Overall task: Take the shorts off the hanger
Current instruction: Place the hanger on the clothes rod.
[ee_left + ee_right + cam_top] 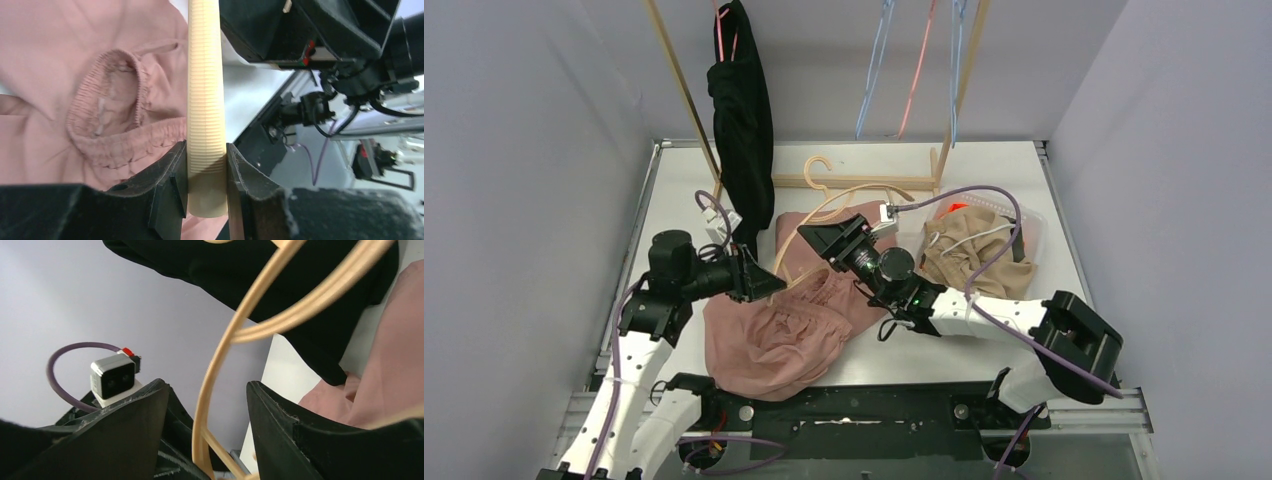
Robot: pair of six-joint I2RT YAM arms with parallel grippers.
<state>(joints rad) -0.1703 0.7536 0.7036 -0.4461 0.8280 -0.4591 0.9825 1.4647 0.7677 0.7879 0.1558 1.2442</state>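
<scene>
White tabletop (984, 170), walled in pale grey, with a wooden rack (854, 181) at the far edge.

Item 1: pink shorts (774, 340), one pair. They lie crumpled on the table at centre-left, gathered waistband (105, 105) uppermost. Soft, light and limp, they would likely bunch and drag rather than slide. The elastic waistband looks the firmest place to pinch.

Item 2: cream hanger (844, 190), one. It is held up above the pink shorts, hook toward the rack. Rigid, with a ribbed bar that should grip well. Whether it is threaded through the waist anywhere cannot be told.

Item 3: left gripper (206, 150), fingers clamped on the hanger's ribbed bar, just beside the waistband.

Item 4: right gripper (205, 385), fingers standing apart, with a thin arm of the hanger passing between them and nothing pinched.

Item 5: clear bin (1034, 230), one, at right. It holds beige shorts (969, 265) and a glimpse of orange fabric (957, 210).

Item 6: dark garment (742, 120), one, hung on the rack; its type is unclear.

Item 7: thin hangers (874, 70), at least three, dangling bare.
</scene>
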